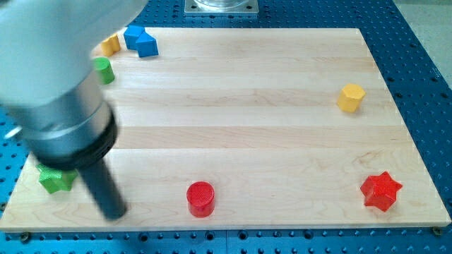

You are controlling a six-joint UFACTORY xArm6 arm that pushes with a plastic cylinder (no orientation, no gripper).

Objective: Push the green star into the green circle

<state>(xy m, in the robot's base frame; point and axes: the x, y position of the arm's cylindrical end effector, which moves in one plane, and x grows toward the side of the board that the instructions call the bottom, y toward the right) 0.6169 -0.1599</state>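
Camera view shows the green star [55, 180] at the desk's [247, 106] lower left corner, just left of my tip [114, 212], close beside the rod. The tool has no jaws. Farther up from the star sits the green circle [104, 70].

The desk [247, 85] is a pale wooden board of lengthwise planks, resting on a blue perforated base [424, 42]. At the view's top left a blue cube and a blue triangle sit beside a yellow block [110, 46], partly hidden by the arm, with a green circle [104, 70] just below them. At the view's bottom left lies the green star [55, 180], partly covered, with my tip [113, 212] resting on the wood just to its right. A red cylinder [200, 198] stands near the bottom edge, a red star [381, 190] at bottom right, and a yellow hexagon [350, 97] at the right.
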